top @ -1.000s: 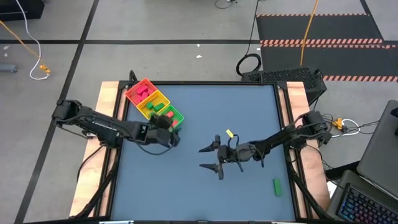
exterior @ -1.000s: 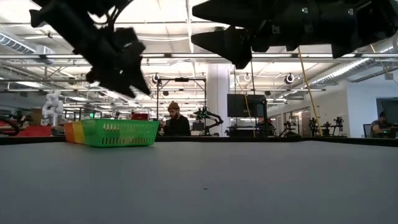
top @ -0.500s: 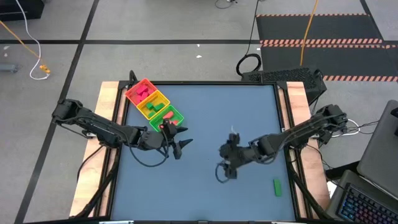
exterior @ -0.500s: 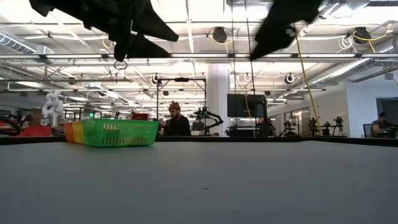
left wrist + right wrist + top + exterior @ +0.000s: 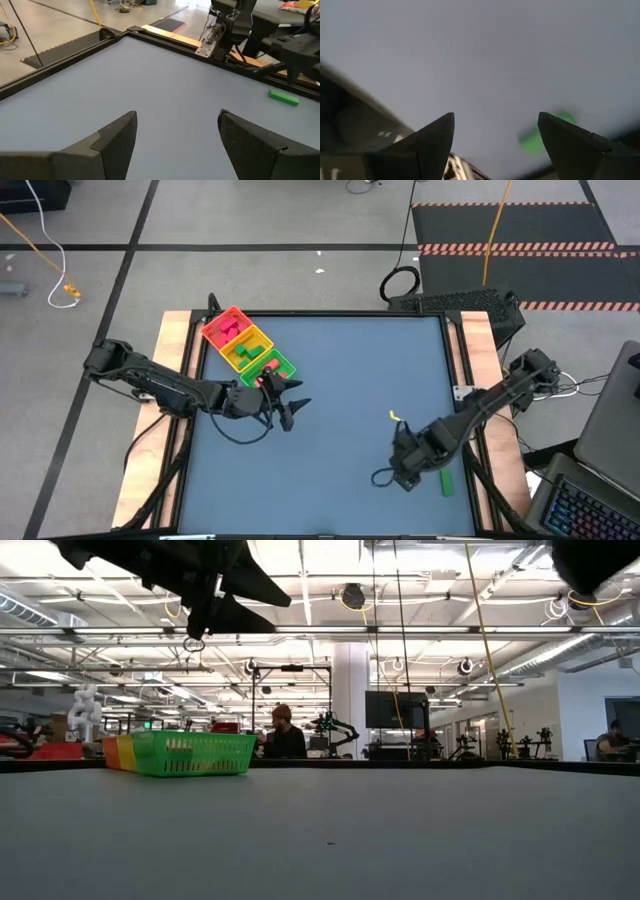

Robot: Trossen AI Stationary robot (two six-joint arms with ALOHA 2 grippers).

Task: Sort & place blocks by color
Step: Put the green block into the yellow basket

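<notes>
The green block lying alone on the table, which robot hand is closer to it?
The right. The right gripper is open just beside the green block, while the left gripper is open far across the table, next to the tray.

A robotics lab: more robot arms (image 5: pixel 332 726) and monitors (image 5: pixel 388 708) stand behind.

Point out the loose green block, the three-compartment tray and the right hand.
green block (image 5: pixel 446 481), high view, middle of its top face.
three-compartment tray (image 5: pixel 291 368), high view, outer rim of the green end.
right hand (image 5: pixel 397 477), high view, between its open fingertips, beside the block.
</notes>
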